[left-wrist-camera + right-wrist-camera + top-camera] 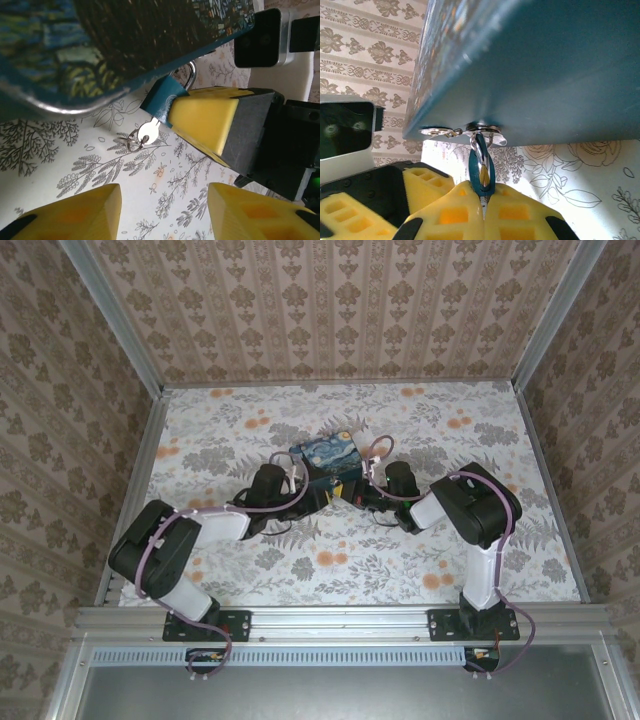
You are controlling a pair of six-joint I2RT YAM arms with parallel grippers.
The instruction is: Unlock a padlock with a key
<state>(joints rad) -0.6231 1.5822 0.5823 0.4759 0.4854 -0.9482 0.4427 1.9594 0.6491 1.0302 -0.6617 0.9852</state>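
Left wrist view: the right jaws are pinching shut on the padlock, with one yellow finger pressing against its teal body. The padlock is hanging just under the edge of the printed box, and its silver shackle is looping up toward that edge. A key is sticking out of the padlock's lower end, pointing down-left. A small key ring is hanging at the key's head over the floral table; cannot tell if the ring is touching the table. The left jaws are standing partly open at the bottom of this view, their yellow fingers apart and holding nothing. They are sitting near the key but apart from it.

Right wrist view: the right fingers are clamping the padlock from both sides, and the shackle is passing through a metal hasp at the box's lower edge.

Top external view: the left arm and right arm are meeting at the near side of the box, around the middle of the table.
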